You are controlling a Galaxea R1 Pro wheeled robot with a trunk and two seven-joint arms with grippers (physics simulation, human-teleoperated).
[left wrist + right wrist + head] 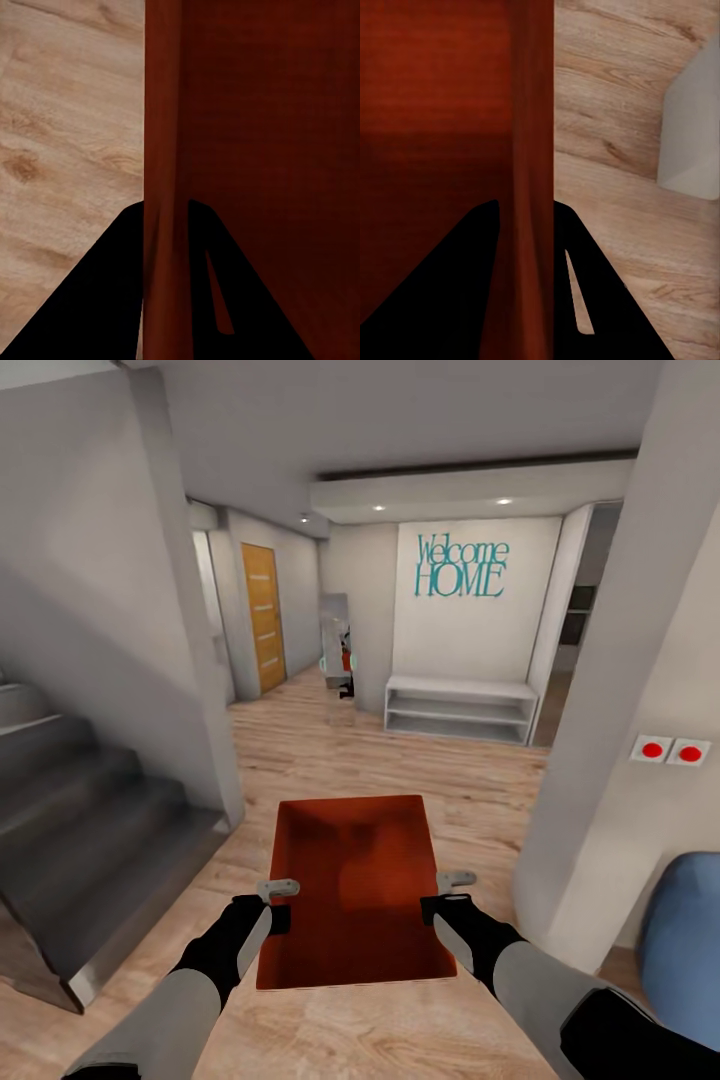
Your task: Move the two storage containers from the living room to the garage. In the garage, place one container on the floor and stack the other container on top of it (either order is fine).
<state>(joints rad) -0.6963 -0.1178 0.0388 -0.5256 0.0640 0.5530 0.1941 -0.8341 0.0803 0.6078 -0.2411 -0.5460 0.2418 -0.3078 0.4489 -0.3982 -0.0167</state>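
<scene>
We carry one red storage container (pixel 352 890) over the wood floor (pixel 400 760). Our left gripper (pixel 166 225) and right gripper (pixel 534 225) each pinch a long side wall. It looks stiff and light, so holding both walls should keep it level.

Head cam looks forward-down the hallway over both arms; each wrist cam sits super close along its pincer, all sharing the red container (pixel 355 885) and wood floor (pixel 400 760).

Home hallway — staircase (pixel 90 830), plank floor (pixel 400 750), "Welcome HOME" sign (pixel 461 568)
</scene>
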